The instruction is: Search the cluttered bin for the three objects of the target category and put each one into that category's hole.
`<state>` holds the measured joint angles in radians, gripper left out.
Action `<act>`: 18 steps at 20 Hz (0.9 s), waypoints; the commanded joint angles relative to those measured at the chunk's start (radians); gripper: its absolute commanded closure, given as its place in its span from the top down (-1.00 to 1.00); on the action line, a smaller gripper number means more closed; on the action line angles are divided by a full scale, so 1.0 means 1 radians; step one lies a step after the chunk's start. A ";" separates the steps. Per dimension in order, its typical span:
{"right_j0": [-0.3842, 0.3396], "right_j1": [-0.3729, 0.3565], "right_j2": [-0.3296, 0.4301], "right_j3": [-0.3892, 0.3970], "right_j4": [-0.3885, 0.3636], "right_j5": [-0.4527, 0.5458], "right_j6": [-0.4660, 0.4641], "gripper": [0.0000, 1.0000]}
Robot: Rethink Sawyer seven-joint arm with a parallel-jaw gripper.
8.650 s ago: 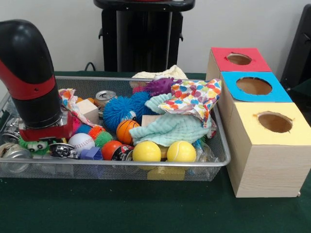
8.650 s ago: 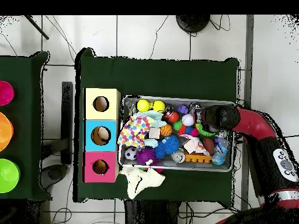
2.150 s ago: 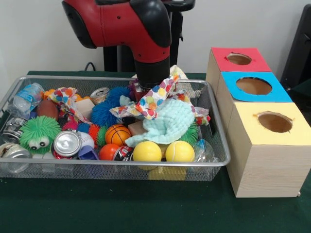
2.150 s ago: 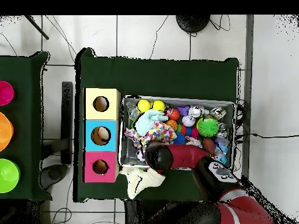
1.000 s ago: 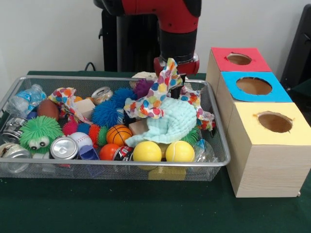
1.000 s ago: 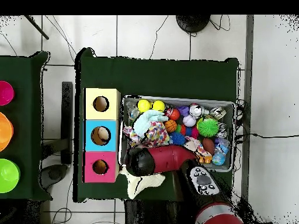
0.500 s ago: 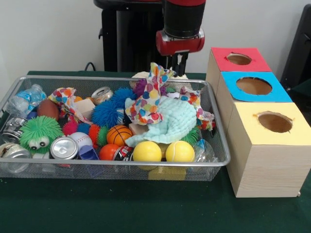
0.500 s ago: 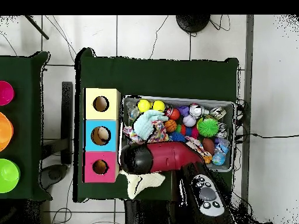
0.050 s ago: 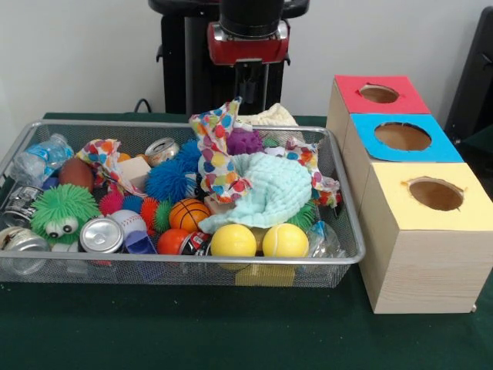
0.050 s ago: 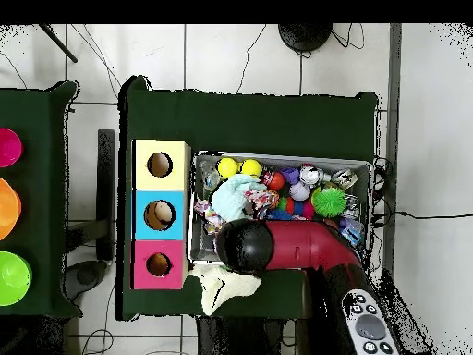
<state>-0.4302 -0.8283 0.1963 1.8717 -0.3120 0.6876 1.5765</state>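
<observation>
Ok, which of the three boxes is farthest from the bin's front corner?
The red-topped box. It stands at the back of the row, behind the blue-topped box; the yellow-topped box is the front one, beside the bin corner.

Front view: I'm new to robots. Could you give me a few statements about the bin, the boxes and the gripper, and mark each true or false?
1. The gripper holds the spotted cloth by a corner. True.
2. Two yellow balls lie at the bin's front edge. True.
3. The blue box stands nearest the camera. False: the yellow box does.
4. The green fuzzy toy is outside the bin. False: it lies inside.
</observation>
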 commanded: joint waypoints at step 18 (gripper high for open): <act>0.101 0.136 0.025 0.024 -0.004 -0.175 0.160 -1.00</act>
<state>-0.3521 -0.7753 0.1967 1.8570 -0.3146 0.6371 1.5765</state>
